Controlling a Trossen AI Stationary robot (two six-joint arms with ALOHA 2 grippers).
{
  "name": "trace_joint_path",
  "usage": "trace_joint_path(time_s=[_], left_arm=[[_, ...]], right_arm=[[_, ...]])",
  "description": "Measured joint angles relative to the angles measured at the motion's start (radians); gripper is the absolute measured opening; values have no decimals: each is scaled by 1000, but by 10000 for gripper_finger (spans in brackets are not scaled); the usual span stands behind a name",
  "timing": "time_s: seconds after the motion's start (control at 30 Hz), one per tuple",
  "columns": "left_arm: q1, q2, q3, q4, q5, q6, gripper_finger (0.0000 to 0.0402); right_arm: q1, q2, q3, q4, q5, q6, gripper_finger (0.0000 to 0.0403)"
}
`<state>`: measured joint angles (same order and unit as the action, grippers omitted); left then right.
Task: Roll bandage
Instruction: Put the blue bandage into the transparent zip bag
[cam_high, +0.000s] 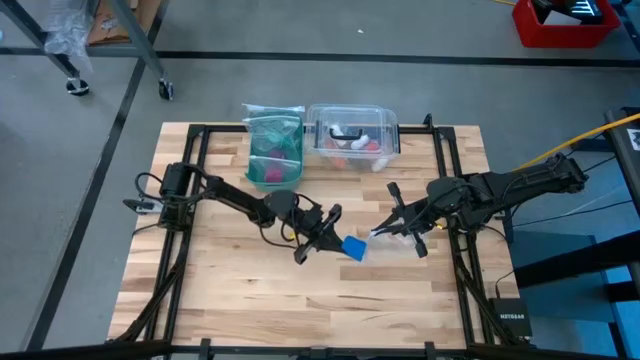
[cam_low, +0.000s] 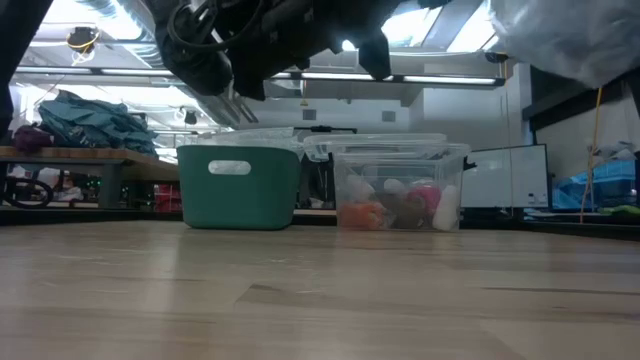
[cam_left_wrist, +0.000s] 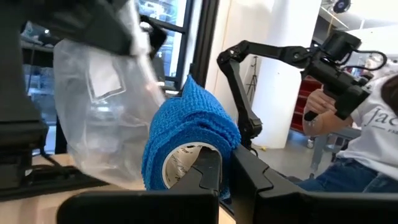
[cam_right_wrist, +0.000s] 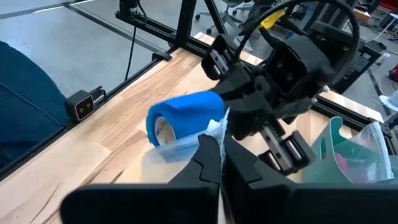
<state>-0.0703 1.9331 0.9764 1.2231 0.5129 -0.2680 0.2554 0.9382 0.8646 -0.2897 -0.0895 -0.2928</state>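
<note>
At table centre, the blue fabric bandage roll (cam_high: 354, 247) hung above the wood, left gripper (cam_high: 327, 232) at nine o'clock clamped on it, right gripper (cam_high: 384, 232) at three o'clock pinching a clear plastic bag (cam_left_wrist: 106, 112). Step judged: unpacking; next, pull bag away.

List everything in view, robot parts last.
bandage: one, blue roll, table centre, between the end effectors, held by the left one.
clear bag: one, transparent, beside the roll, pinched by the right end effector.
green bin: one, green, rear of the table, bagged items inside.
clear box: one, transparent, right of the bin, small items inside.
table: one, light wood.
person: one, white shirt, beyond the table.
left end effector: shut on the bandage.
right end effector: shut on the clear bag.
</note>
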Motion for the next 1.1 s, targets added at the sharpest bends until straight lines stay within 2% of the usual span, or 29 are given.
trace_joint_path(time_s=[0.4, 0.6, 1.1], left_arm=[[14, 0, 0, 0, 0, -67, 1], [14, 0, 0, 0, 32, -69, 1], [18, 0, 0, 0, 35, -70, 1]], right_arm=[[0, 0, 0, -43, -8, 0, 1], [0, 0, 0, -74, -28, 0, 1], [0, 0, 0, -72, -35, 0, 1]])
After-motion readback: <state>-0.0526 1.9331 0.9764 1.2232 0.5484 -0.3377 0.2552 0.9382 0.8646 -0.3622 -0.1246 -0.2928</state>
